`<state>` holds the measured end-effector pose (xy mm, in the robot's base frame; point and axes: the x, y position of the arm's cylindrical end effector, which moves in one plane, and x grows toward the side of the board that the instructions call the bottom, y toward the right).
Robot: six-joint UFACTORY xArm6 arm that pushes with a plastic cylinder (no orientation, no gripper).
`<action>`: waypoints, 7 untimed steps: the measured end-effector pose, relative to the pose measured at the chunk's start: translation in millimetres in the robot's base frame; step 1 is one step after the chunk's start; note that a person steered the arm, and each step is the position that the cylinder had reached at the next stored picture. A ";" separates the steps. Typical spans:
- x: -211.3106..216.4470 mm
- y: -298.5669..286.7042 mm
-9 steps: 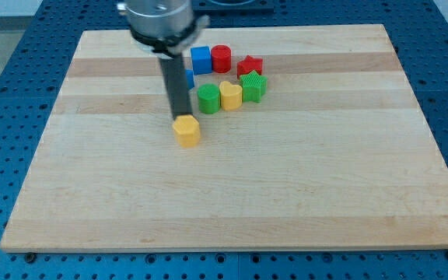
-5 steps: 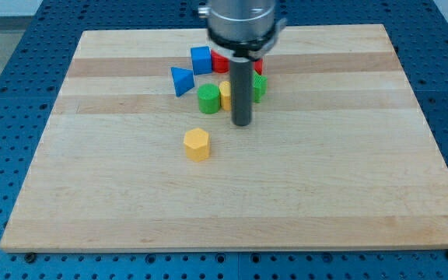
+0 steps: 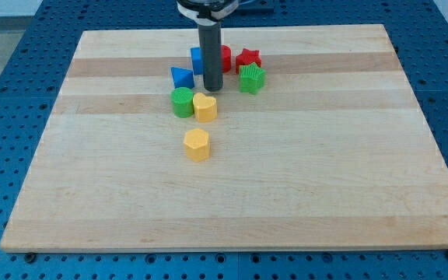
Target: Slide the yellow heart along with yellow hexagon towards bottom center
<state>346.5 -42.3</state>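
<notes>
Yellow heart (image 3: 204, 107) touches green cylinder (image 3: 182, 102), above yellow hexagon (image 3: 197, 145); my tip (image 3: 211, 89), no pincer, stands just above the heart.

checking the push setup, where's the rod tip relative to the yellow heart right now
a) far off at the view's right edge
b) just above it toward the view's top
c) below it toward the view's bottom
b: my tip sits just above the yellow heart, toward the view's top, with the yellow hexagon below the heart.

Lab bench setting: wooden board (image 3: 302, 194) sitting on blue perforated mounting plate (image 3: 14, 62), robot rod (image 3: 211, 58) working above.
</notes>
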 end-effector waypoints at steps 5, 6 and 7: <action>85.0 -3.1; 116.3 -3.1; 103.7 -2.9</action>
